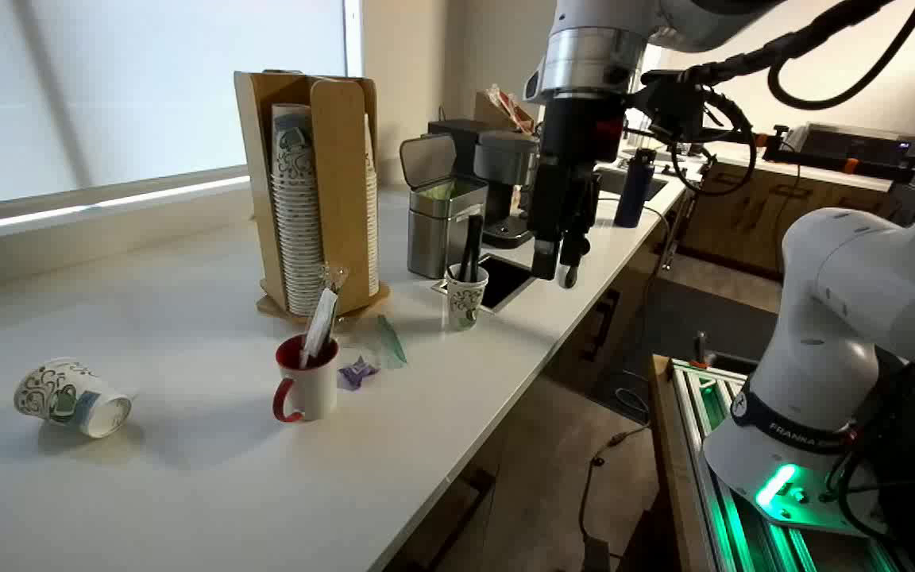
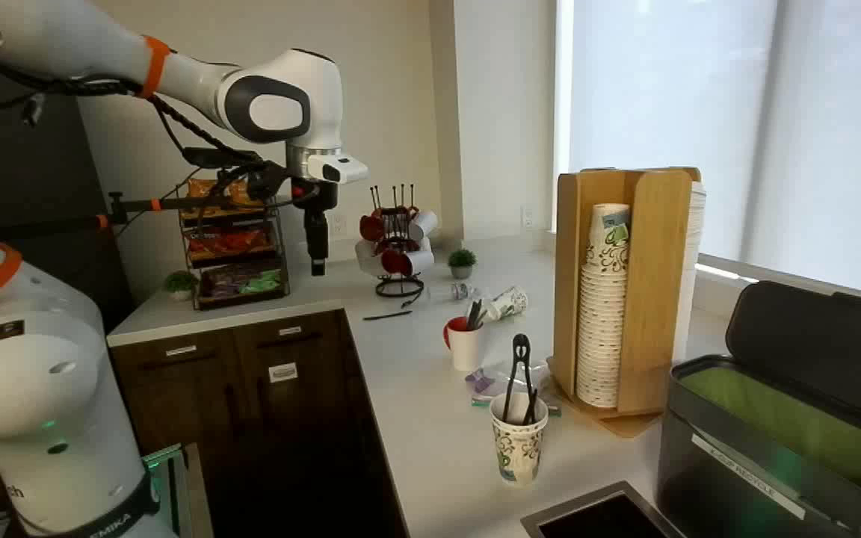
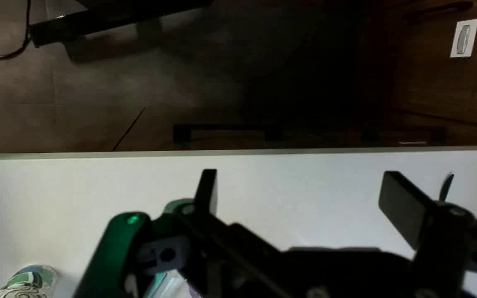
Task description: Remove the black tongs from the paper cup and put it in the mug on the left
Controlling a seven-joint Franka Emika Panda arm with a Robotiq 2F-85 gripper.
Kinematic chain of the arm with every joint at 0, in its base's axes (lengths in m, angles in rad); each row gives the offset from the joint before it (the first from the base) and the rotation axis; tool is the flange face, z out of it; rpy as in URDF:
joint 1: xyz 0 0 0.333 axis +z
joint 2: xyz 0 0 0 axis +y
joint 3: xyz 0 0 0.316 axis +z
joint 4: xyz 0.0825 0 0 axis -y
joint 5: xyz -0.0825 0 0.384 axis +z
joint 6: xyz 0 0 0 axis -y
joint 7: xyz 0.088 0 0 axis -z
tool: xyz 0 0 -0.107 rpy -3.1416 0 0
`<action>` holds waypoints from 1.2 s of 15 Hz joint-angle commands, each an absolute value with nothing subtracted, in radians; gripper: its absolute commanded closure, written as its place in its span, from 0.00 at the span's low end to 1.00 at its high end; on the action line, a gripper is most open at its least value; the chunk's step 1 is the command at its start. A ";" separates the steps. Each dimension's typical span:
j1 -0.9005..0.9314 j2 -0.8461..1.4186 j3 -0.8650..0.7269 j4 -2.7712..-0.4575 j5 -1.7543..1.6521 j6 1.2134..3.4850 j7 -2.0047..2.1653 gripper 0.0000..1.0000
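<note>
Black tongs (image 1: 471, 242) (image 2: 520, 351) stand handle-up in the patterned white paper cup (image 1: 465, 305) (image 2: 518, 450), beside a shorter black utensil. A patterned cup (image 3: 29, 283), apparently this one, is cut off at the wrist view's lower left; no tongs show there. The white mug (image 1: 322, 395) (image 2: 465, 351) has a red inside and red handle, and holds black utensils and a white wrapped piece. It is hidden in the wrist view. My gripper (image 1: 557, 268) (image 2: 318, 267) (image 3: 298, 182) is open and empty, pointing down high near the counter's edge, apart from cup and mug.
A wooden cup dispenser (image 1: 353, 199) (image 2: 655, 299) stands behind the mug and cup. A metal bin (image 1: 430, 238) (image 2: 744, 456) is near the cup. A patterned cup (image 1: 68, 400) (image 2: 509, 302) lies sideways. A purple packet (image 1: 357, 372) and plastic bag lie between. A mug rack (image 2: 399, 258) stands farther off.
</note>
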State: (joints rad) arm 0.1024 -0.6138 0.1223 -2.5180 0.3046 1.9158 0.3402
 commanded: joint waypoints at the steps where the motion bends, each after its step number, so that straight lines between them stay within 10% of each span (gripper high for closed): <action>1: 0.090 -0.614 0.132 -2.516 0.310 1.911 0.335 0.00; 18: -0.056 -0.519 -0.015 -2.302 -0.073 1.448 0.095 0.00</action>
State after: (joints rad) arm -0.0139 -0.5985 0.0337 -2.4110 0.0197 1.5778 0.1952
